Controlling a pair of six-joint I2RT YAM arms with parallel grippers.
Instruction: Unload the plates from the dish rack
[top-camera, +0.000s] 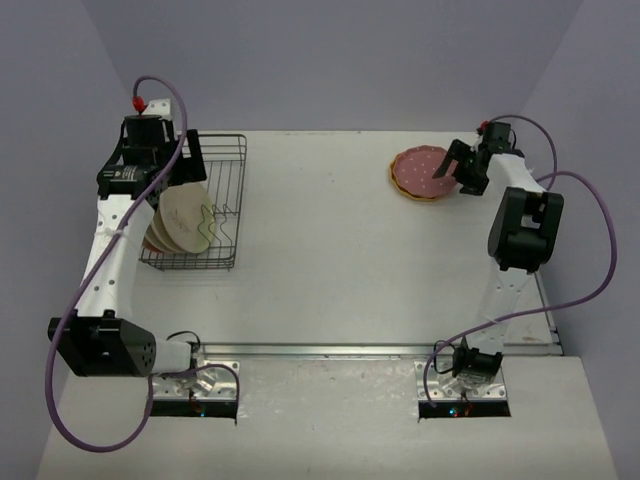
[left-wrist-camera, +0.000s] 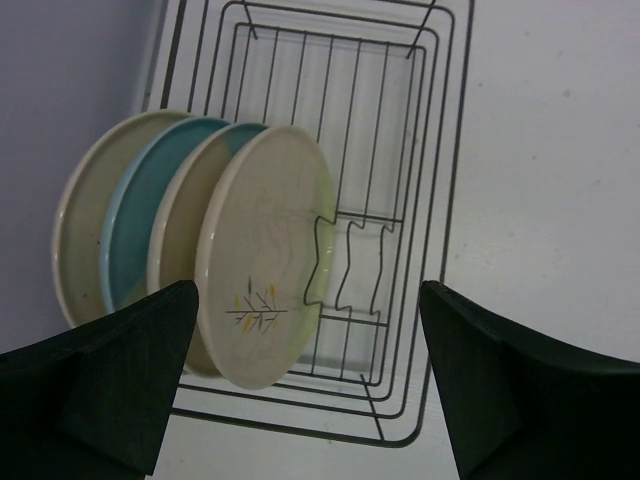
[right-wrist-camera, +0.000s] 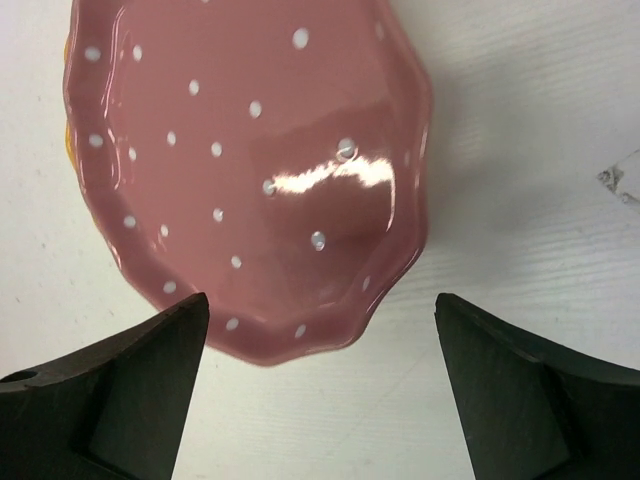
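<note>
The dark wire dish rack (top-camera: 225, 190) stands at the table's left; it also shows in the left wrist view (left-wrist-camera: 440, 200). Several cream plates stand upright in its near end, the front one green-tinted with a leaf sprig (left-wrist-camera: 265, 265), a blue-tinted one (left-wrist-camera: 140, 230) behind. My left gripper (left-wrist-camera: 310, 380) is open and empty, hovering above the rack near the plates. At the far right, the pink dotted plate (top-camera: 420, 170) lies flat on a yellow-orange plate (top-camera: 400, 186). My right gripper (right-wrist-camera: 320, 390) is open and empty just above the pink plate's edge (right-wrist-camera: 250, 160).
The left arm (top-camera: 110, 260) runs along the table's left edge beside the rack. The right arm (top-camera: 520, 230) stands near the right edge. Purple cables loop off both sides.
</note>
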